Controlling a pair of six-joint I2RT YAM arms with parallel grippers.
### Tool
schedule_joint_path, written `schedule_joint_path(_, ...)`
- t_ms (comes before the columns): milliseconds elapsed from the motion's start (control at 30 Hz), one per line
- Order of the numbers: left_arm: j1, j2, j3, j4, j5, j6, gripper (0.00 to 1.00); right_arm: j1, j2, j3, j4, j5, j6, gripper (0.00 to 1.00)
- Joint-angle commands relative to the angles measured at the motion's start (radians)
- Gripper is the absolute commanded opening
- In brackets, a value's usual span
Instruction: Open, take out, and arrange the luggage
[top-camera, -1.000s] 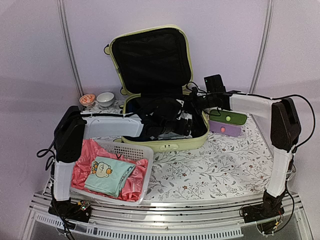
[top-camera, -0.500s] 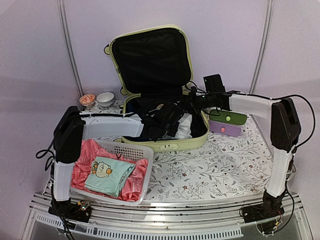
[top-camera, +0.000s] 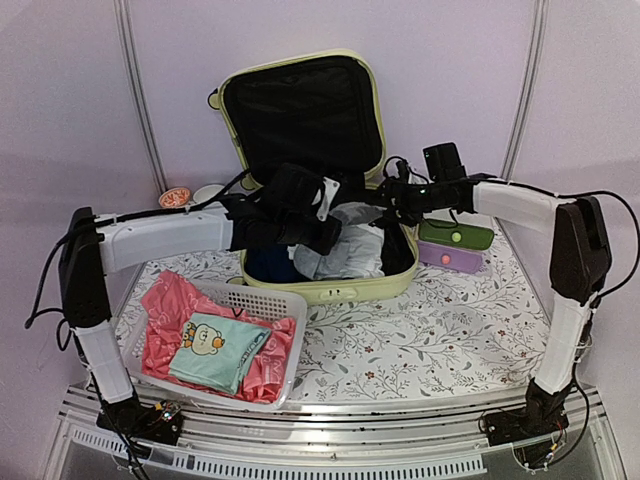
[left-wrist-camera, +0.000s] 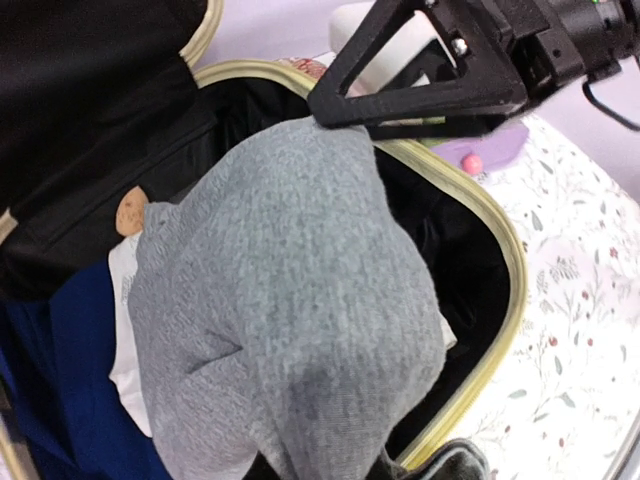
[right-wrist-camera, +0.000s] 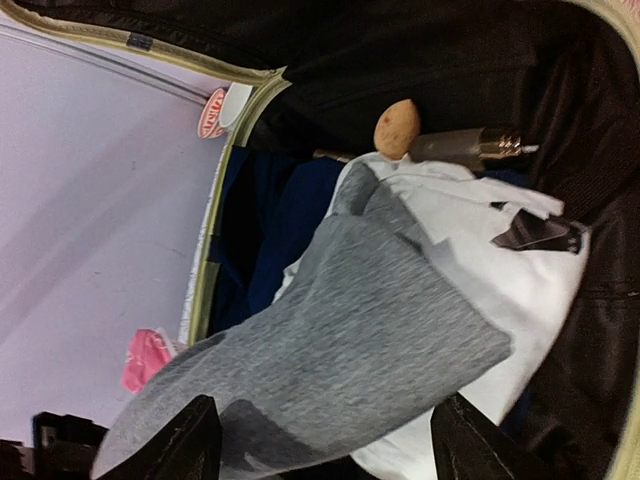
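The luggage (top-camera: 340, 292), a pale yellow-green hard-shell suitcase, lies open toward the back of the flower-patterned tabletop (top-camera: 450, 320), behind everything nearer the arms.

Nearest, on the left side, stands a white slatted basket (top-camera: 262, 298). It holds a crumpled pink cloth (top-camera: 165, 310) with a folded mint shirt (top-camera: 215, 350), printed with a bear, on top.

Just behind the basket is the suitcase's front wall. Its lower half holds a dark blue garment (top-camera: 268, 265) on the left and a white garment (top-camera: 350, 258) toward the right, against black lining. A small tan oval piece (right-wrist-camera: 397, 127) shows at the edge of the white garment; what it is cannot be told.

The left arm reaches across from the left, and the left hand (top-camera: 332, 228) hangs above the open half, pressed together on a grey garment (left-wrist-camera: 290, 300). The garment bunches toward the hand and drapes over the clothes below.

The right arm comes in from the right, and the right hand (top-camera: 385, 195) is over the suitcase's far right corner. Its fingers (right-wrist-camera: 190, 440) are spread wide on either side of the grey garment's other end, not pinching it.

To the right of the suitcase, just beside it, sits a small box with a green and a purple drawer (top-camera: 455, 247).

Farther back, the lid (top-camera: 300, 120) stands upright against the rear wall, its black lining facing forward. At the far left are a red-patterned bowl (top-camera: 175, 197) and a white bowl (top-camera: 208, 190), close together.
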Motion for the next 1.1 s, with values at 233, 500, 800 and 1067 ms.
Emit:
schedule_joint_path(233,0.017,-0.139,-0.077,-0.097,0.269,0.280,0.00,-0.003,-0.365,-0.276,0.111,0.228,-0.663,0.91)
schedule_joint_path(500,0.016,-0.179,-0.104,-0.162,0.247,0.328,0.00,0.005,-0.445,-0.319,0.055,0.082,-0.875,0.99)
schedule_joint_path(800,0.023,-0.215,-0.113,-0.178,0.192,0.330,0.00,0.204,-0.585,-0.663,0.354,0.228,-1.254,0.99)
schedule_joint_path(1067,0.036,-0.255,-0.140,-0.171,0.178,0.327,0.00,0.255,-0.466,-0.594,0.227,0.347,-1.362,0.94)
